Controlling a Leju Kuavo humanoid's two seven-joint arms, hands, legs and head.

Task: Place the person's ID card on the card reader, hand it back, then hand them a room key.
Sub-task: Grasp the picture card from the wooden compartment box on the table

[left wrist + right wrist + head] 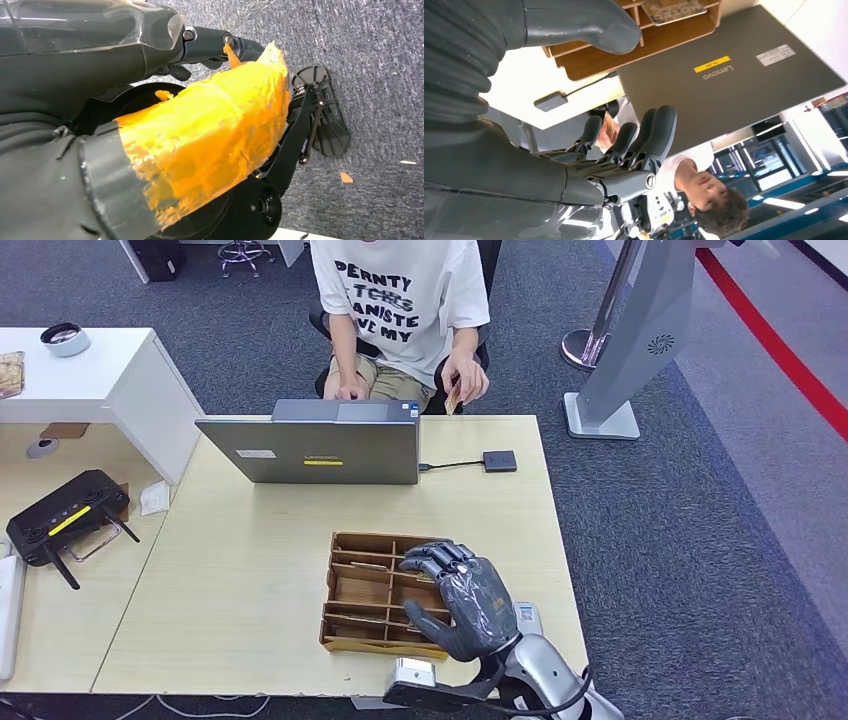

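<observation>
Over the near edge of the desk [250,570], in the head view, I am holding my right hand [467,602] above the wooden tray [360,605], fingers apart and gently curved, gripping nothing. The person [400,310] is sitting behind the laptop [320,452] and holding the ID card [454,398] at the desk's far edge, well apart from my hand. The small dark reader [500,461] is lying on the desk just right of the laptop, on its cable. The card is looking small, thin and tan from here; I cannot read its face.

My worry is the reach: the hand is having to travel across the desk, and I am judging it could clip the tray's rim or the laptop lid on the way. A card that thin may also slip between thick fingers during the handover, or land off the reader.

In the left wrist view, I am seeing carpet [380,45] and an orange-taped cover close to the lens; I cannot tell how the left hand's fingers are lying.

In the right wrist view, the right hand's fingers [659,135] are standing spread with the thumb [589,25] wide of them, nothing between. The card [609,129] is showing past them as a patterned tan sliver, the reader [550,101] beside the laptop [734,85], and the tray [644,35] close by the thumb.
</observation>
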